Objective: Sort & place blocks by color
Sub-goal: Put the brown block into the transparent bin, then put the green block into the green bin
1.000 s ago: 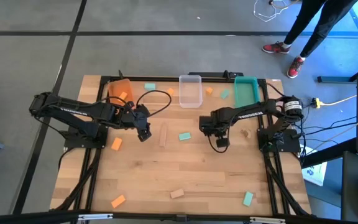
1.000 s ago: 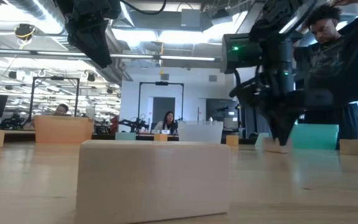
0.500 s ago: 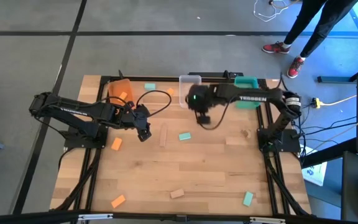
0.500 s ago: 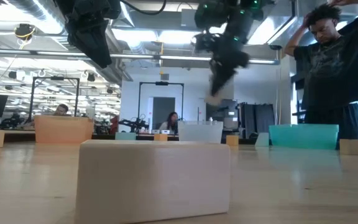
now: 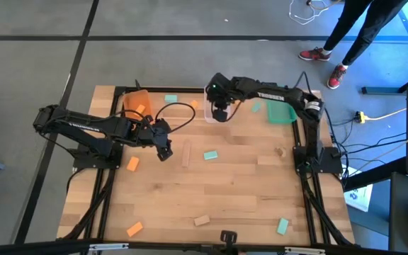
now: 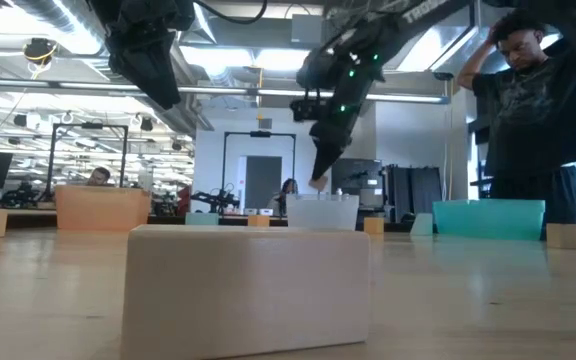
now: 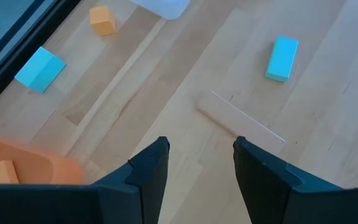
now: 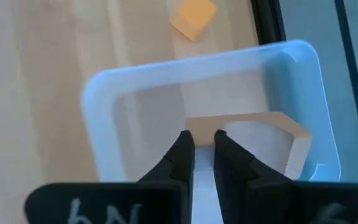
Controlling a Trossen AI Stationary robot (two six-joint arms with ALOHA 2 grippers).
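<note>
My right gripper (image 5: 220,115) hangs over the clear bin (image 8: 98,93) at the table's far edge, shut on a plain-wood block (image 8: 260,134). It also shows high in the low view (image 6: 318,180). My left gripper (image 7: 199,149) stands open above the table's left middle (image 5: 163,152), touching nothing. Just beyond its fingers a long wood block (image 7: 241,124) lies flat on the table, and a teal block (image 7: 282,58) lies farther off. My right gripper pinches the wood block between its two fingers near one end (image 8: 225,127). The fingers slant down from above. The block is lifted clear over the clear bin's inside and sticks out to one side of the fingers.
An orange bin (image 5: 137,104) and a teal bin (image 5: 282,108) flank the clear bin (image 5: 207,117) along the far edge. Loose blocks lie around: orange (image 5: 132,163), orange (image 5: 134,229), wood (image 5: 202,220), teal (image 5: 282,226), wood (image 5: 280,151). A person stands beyond the far right corner (image 5: 346,35).
My right gripper has risen from the table's right middle and swung toward the far edge and left, turning as it went. It has carried the wood block clear of the table to above the clear bin. The left arm has kept still.
</note>
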